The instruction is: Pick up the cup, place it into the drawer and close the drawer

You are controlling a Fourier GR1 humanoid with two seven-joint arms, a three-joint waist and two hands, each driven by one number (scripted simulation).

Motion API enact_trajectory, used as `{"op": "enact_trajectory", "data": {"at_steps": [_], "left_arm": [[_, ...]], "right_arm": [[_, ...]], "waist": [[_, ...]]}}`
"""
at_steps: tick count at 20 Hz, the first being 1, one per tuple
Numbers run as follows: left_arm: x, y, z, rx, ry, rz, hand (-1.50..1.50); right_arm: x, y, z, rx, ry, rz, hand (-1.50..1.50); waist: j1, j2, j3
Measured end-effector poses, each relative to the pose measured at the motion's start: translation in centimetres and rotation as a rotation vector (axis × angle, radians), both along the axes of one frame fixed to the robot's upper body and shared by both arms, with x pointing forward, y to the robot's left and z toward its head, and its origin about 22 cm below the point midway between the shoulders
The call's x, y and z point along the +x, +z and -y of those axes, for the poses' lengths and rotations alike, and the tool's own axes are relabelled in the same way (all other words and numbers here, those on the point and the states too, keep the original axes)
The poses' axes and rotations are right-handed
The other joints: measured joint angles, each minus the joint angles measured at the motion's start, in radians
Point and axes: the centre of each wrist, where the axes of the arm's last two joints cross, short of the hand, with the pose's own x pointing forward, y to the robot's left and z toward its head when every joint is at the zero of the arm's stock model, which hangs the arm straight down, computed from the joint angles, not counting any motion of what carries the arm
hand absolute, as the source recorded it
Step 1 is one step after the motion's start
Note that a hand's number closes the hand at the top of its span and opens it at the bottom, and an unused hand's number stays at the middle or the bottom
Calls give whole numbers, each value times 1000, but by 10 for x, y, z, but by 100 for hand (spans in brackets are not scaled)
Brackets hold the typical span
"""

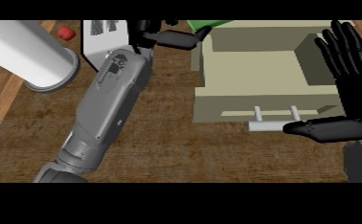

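A green cup shows only in part at the view's top edge, over the back left corner of the open beige drawer. My left hand reaches up from the lower left and is curled at the cup, its thumb lying against the cup's side. The rest of the cup is cut off by the view's edge. My right hand stands open at the right, fingers straight up beside the drawer and thumb next to the drawer's white handle.
A large white cylinder stands at the far left, with a small red object behind it. A white box sits beside my left wrist. Brown counter lies in front of the drawer.
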Motion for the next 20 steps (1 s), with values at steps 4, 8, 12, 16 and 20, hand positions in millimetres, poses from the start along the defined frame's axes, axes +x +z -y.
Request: {"op": "enact_trajectory", "data": {"at_steps": [4, 8, 12, 16, 20], "left_arm": [[9, 23, 27, 53, 16, -66, 150], [15, 36, 47, 112, 56, -143, 150], [19, 25, 54, 186, 95, -205, 150], [20, 11, 56, 272, 78, -276, 150], [19, -4, 55, 348, 54, -323, 150]], "right_arm": [[4, 2, -8, 5, 12, 9, -150], [7, 6, -6, 6, 32, 21, -150], [9, 8, -9, 12, 54, 33, -150], [15, 15, -12, 5, 86, 42, -150], [19, 18, -22, 2, 116, 50, -150]], "waist": [[-14, 5, 0], [-37, 12, 1], [-63, 19, 1], [-93, 27, 1], [-129, 36, 2]]}}
